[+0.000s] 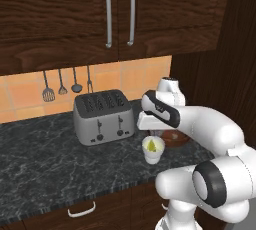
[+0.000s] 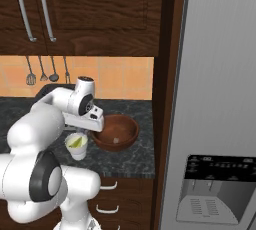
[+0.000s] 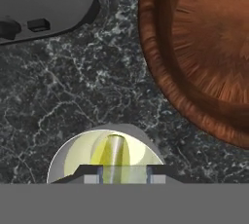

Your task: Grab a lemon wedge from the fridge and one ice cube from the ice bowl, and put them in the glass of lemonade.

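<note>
Lemonade sits in the small whitish glass of lemonade (image 1: 153,149) on the dark marbled counter (image 1: 45,159), and every other place is told from that cup. In the left base view a lemon wedge (image 1: 150,145) shows yellow inside it, the steel toaster (image 1: 103,116) stands just beside it to the left and further back, and only a brown sliver of the ice bowl (image 1: 176,138) peeks out behind the arm on the cup's right. The gripper (image 1: 149,123) hangs directly above the cup; its jaws are hidden under the hand there.

From the right base view the ice bowl (image 2: 115,132) is seen whole, just beside the cup (image 2: 76,146) on its right, with a pale ice cube (image 2: 116,140) lying on its floor. Well to the right of the cup, past a dark wood panel, stands the grey fridge (image 2: 220,99) with its black dispenser panel (image 2: 215,189); the left base view does not reach that far.

Looking straight down, the hand view gives the cup's (image 3: 68,155) rim at the bottom, the wedge (image 3: 99,155) in the pale liquid, and a small translucent ice cube (image 3: 115,157) in line between the finger tips of the gripper (image 3: 124,177). The jaws stand nearly closed; whether they pinch the cube I cannot tell. The bowl's (image 3: 204,57) wooden wall lies beside the cup at upper right, the toaster's (image 3: 44,4) base at upper left.
</note>
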